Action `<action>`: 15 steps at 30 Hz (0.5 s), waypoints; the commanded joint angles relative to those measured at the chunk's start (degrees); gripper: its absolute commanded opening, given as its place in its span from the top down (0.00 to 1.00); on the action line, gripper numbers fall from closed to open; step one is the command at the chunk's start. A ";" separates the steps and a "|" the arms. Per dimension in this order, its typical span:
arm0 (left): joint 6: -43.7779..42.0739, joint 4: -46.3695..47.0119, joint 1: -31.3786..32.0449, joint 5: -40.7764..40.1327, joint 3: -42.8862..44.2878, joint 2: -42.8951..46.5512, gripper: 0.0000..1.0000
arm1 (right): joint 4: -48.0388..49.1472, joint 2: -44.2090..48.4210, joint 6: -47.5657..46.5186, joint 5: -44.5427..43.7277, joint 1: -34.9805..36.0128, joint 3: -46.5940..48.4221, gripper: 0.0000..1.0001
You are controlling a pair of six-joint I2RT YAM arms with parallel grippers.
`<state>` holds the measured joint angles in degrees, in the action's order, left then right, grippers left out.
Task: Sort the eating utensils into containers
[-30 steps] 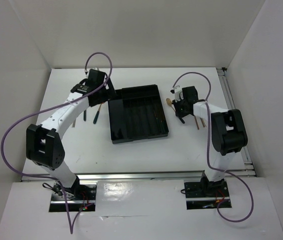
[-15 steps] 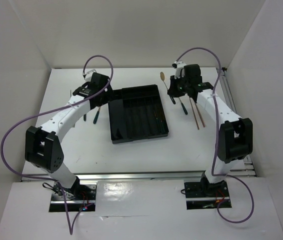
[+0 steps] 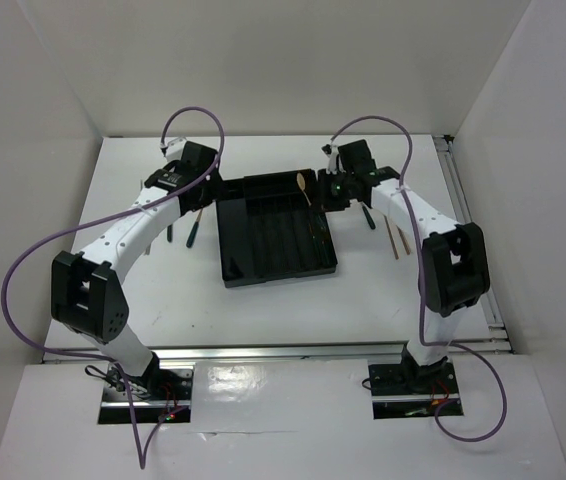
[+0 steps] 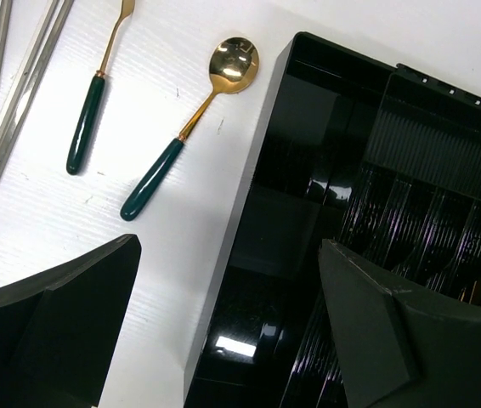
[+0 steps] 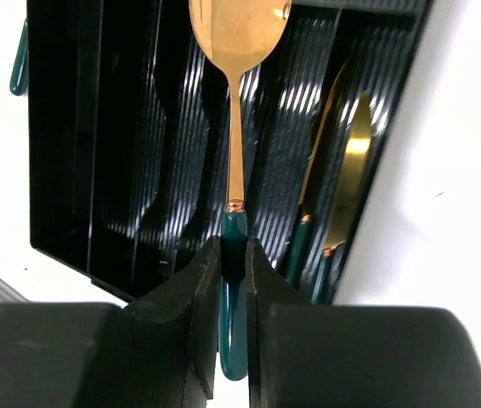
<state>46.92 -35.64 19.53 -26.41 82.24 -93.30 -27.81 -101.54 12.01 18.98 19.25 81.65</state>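
Pinched by its green handle in the narrowed right gripper [image 5: 234, 255]: a gold spoon [image 5: 235, 161], tilted above the middle slots of the black tray [image 3: 278, 278]. Left gripper [image 4: 228, 280] wide, holding nothing, over the tray's left edge. Risk if released from this height: bouncing across a divider, or landing beside the knife [image 5: 355, 170].

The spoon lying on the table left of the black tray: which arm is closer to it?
Left. The left fingers, open, hover just short of the lying spoon, on the tray's left side. The right fingers are across the tray, gripping a second spoon over it.
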 commanded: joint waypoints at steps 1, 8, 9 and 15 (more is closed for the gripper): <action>0.98 -0.31 -0.37 -1.54 1.08 0.66 0.00 | -0.84 0.02 4.42 -0.69 2.02 2.56 1.00; 1.51 -0.31 -0.37 -2.06 0.56 0.66 0.00 | -2.50 -1.03 9.17 -0.70 4.57 0.27 1.00; 1.51 -0.31 -0.37 -2.06 0.56 1.27 0.00 | -2.51 -1.03 9.69 -0.70 4.57 0.27 1.00; 0.98 -0.31 -0.37 -2.59 0.56 1.27 0.00 | -3.65 -1.03 13.47 -1.49 4.57 -0.96 1.00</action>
<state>46.96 -35.97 19.53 -27.31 82.24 -93.30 -30.48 -102.59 22.33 18.11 23.62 80.88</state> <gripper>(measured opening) 1.001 0.179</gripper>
